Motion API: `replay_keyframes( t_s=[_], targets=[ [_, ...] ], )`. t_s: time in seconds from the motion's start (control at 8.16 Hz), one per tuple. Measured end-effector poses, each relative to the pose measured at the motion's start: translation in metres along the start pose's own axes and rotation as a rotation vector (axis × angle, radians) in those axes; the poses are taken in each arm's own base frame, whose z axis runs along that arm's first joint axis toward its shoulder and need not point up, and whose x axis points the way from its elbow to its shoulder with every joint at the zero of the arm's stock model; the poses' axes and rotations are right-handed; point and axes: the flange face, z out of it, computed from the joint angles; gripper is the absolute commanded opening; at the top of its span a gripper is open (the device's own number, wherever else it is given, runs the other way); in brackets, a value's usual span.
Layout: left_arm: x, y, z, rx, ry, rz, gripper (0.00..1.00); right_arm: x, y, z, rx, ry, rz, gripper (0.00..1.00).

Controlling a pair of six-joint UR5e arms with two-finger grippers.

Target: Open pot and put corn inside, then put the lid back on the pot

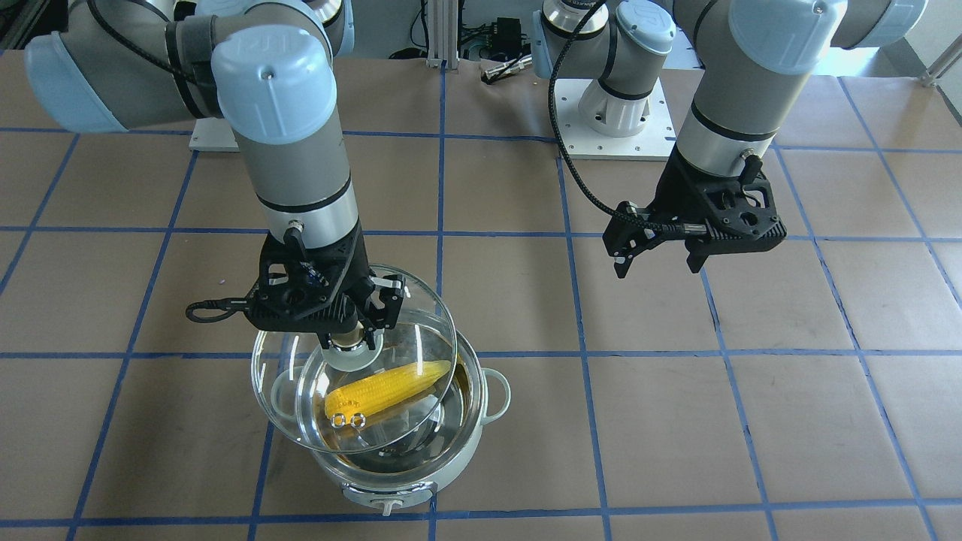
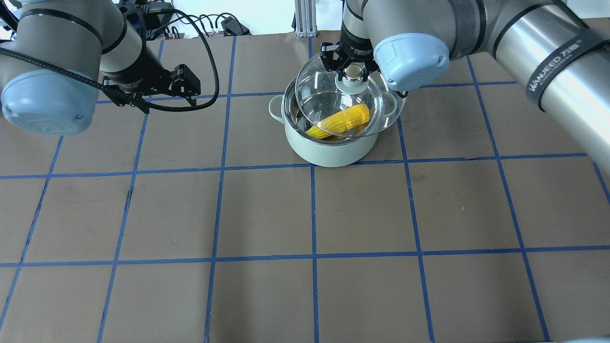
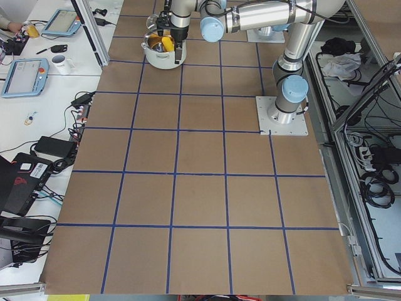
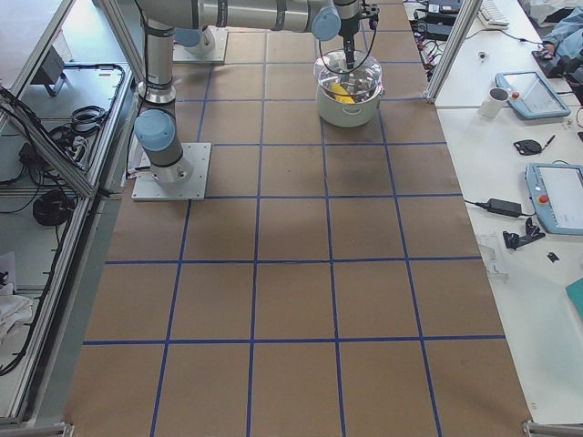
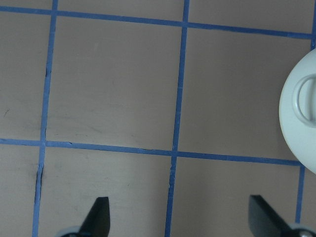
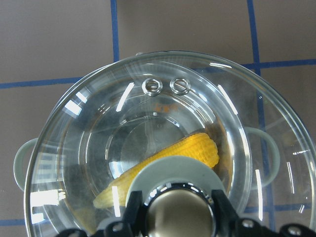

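Observation:
The mint-green pot (image 2: 329,152) stands on the table, with the yellow corn (image 2: 340,121) lying inside it. My right gripper (image 2: 352,71) is shut on the ball knob of the clear glass lid (image 2: 324,90). It holds the lid tilted just above the pot's rim, offset toward the right. In the front view the lid (image 1: 421,315) overhangs the pot (image 1: 458,469) over the corn (image 1: 391,387). The right wrist view shows the corn (image 6: 182,153) through the lid (image 6: 98,128). My left gripper (image 2: 167,104) is open and empty above the table, left of the pot.
The brown table carries a blue tape grid. The two arm bases (image 1: 616,113) stand at the robot's edge. Side benches hold tablets (image 4: 557,196) and a mug (image 4: 496,98). The pot's loop handle (image 5: 301,103) shows at the left wrist view's right edge.

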Motion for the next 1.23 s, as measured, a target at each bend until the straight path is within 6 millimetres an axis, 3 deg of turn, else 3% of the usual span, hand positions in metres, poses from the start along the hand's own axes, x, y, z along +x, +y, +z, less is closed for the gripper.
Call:
replay_keyframes(
  t_s=[0.25, 0.61, 0.98, 1.23],
  targets=[
    [0.000, 0.002, -0.001, -0.006, -0.002, -0.001, 1.00, -0.013, -0.002, 0.026, -0.006, -0.001, 0.034, 0.29],
    [-0.001, 0.021, -0.011, -0.097, -0.008, -0.013, 1.00, -0.029, 0.000, 0.049, -0.002, -0.008, 0.055, 0.30],
    [0.002, 0.026, -0.013, -0.118, -0.010, -0.050, 1.00, -0.034, 0.000, 0.056, 0.003, -0.013, 0.053, 0.30],
    [0.015, 0.026, -0.006, -0.126, -0.007, -0.029, 1.00, -0.034, 0.000, 0.057, 0.002, -0.013, 0.047, 0.30]
  ],
)
